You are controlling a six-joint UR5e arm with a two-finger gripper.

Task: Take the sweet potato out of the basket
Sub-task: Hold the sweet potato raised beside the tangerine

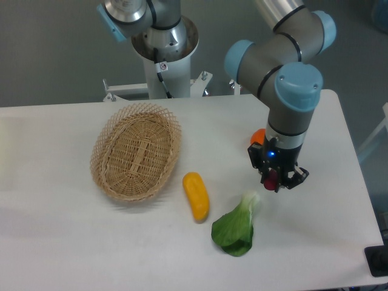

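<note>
The tan woven basket [136, 151] lies on the left half of the white table, and nothing shows inside it. My gripper [277, 180] hangs to the right of it, above the table and just past the stem of a leafy green. A small reddish-purple piece, the sweet potato [271, 177], shows between the fingers, mostly hidden by them. The gripper is shut on it.
A yellow-orange oblong vegetable [196, 196] lies just right of the basket. A green leafy vegetable [235, 227] lies near the front edge. A round orange fruit [257, 136] peeks out behind the wrist. The robot's base [163, 42] stands behind the table.
</note>
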